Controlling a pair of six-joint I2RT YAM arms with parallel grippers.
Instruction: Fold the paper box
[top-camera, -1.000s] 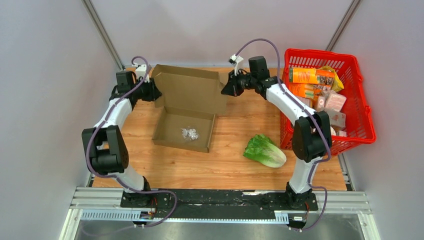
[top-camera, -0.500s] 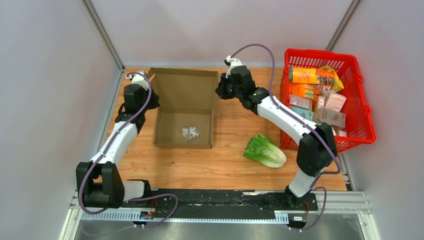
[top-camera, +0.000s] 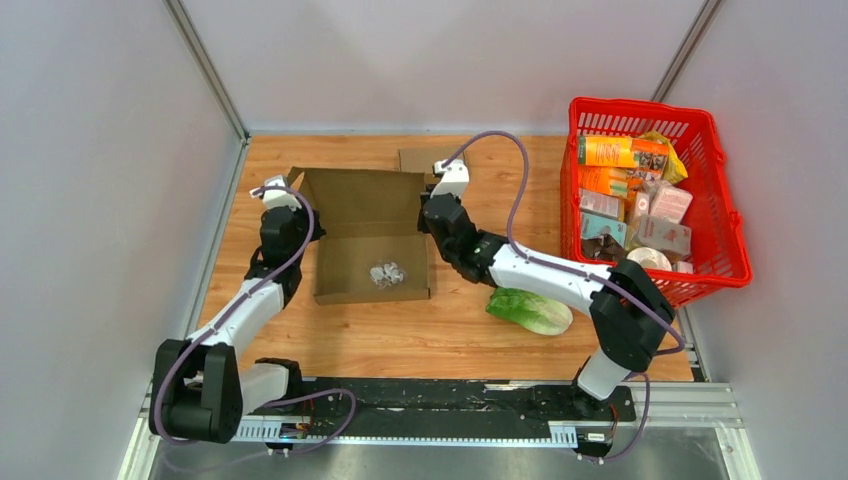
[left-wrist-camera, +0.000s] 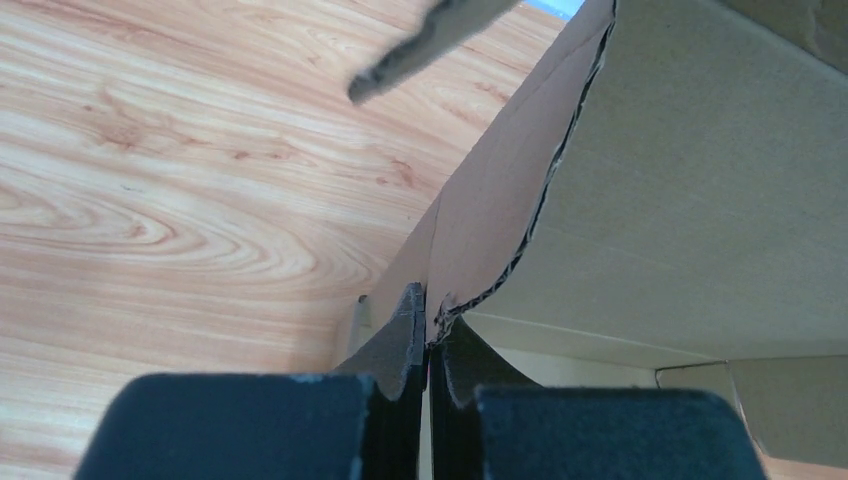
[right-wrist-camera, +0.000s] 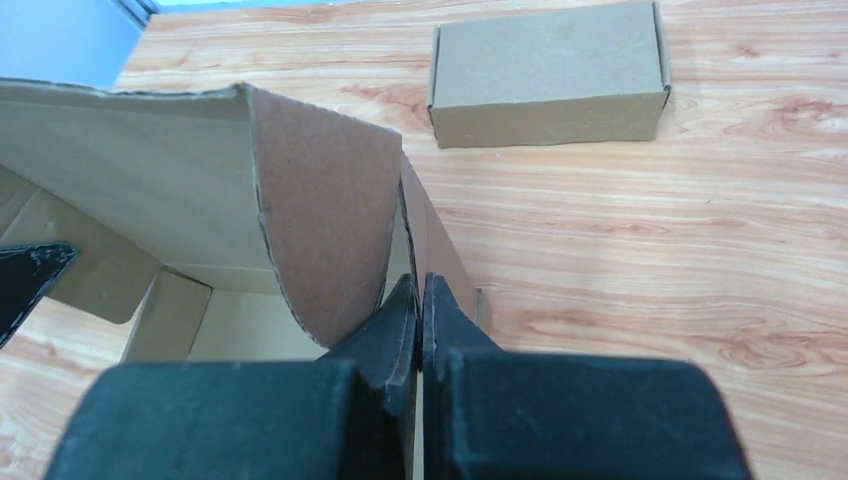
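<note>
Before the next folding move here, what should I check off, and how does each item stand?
1. Left gripper shut on the left edge of the open brown cardboard box: ok.
2. Right gripper shut on the box's right flap: ok.
3. Lid down on the tray: not ok, it stands raised.
4. Small crumpled silvery item fully inside the tray: ok.
5. Green lettuce head apart from the box: ok.
6. Side flaps tucked inside: cannot tell.
</note>
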